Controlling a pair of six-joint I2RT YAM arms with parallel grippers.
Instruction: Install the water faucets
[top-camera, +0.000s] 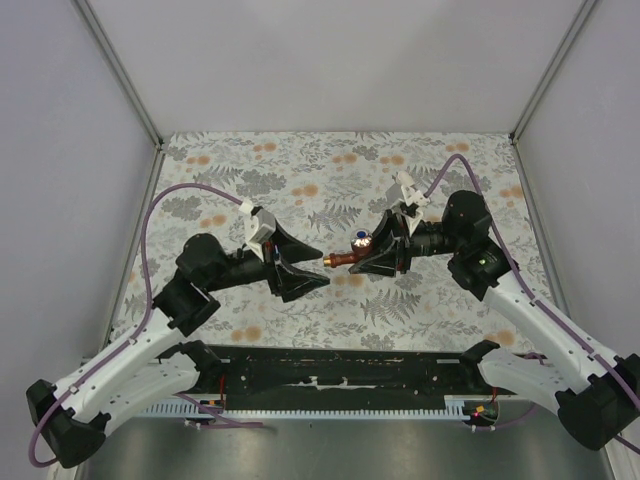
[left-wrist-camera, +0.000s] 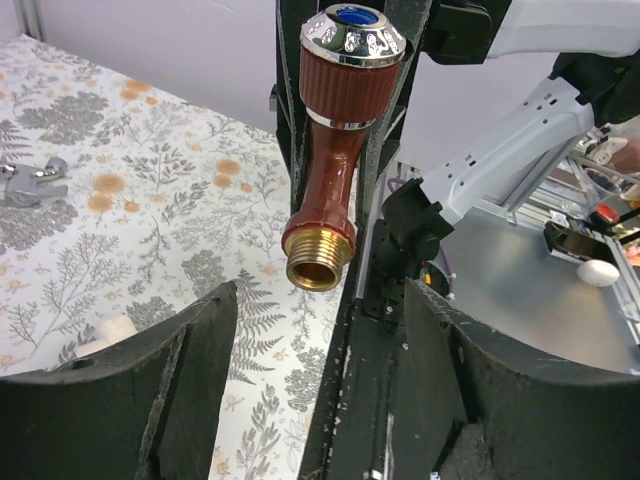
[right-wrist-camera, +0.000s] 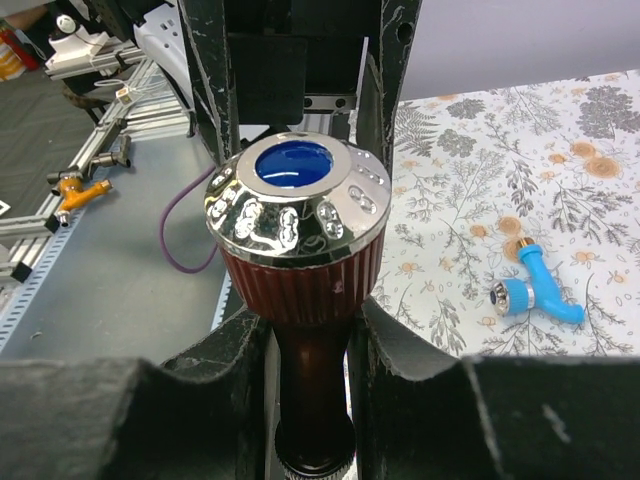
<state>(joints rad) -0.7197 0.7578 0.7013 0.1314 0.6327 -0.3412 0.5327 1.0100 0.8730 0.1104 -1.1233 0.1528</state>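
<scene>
My right gripper is shut on the reddish-brown faucet and holds it level above the mat, brass threaded end toward my left gripper. In the right wrist view the fingers clamp the stem just under the ribbed knob with its chrome cap and blue centre. In the left wrist view the faucet hangs just beyond my open, empty left gripper, its brass mouth facing the jaws without touching them. A blue faucet lies on the mat. A silver-grey faucet lies at far left.
A small white piece lies on the mat by the left finger. The black rail runs along the near table edge. Grey enclosure walls stand on three sides. A metal bench with clutter lies off the table.
</scene>
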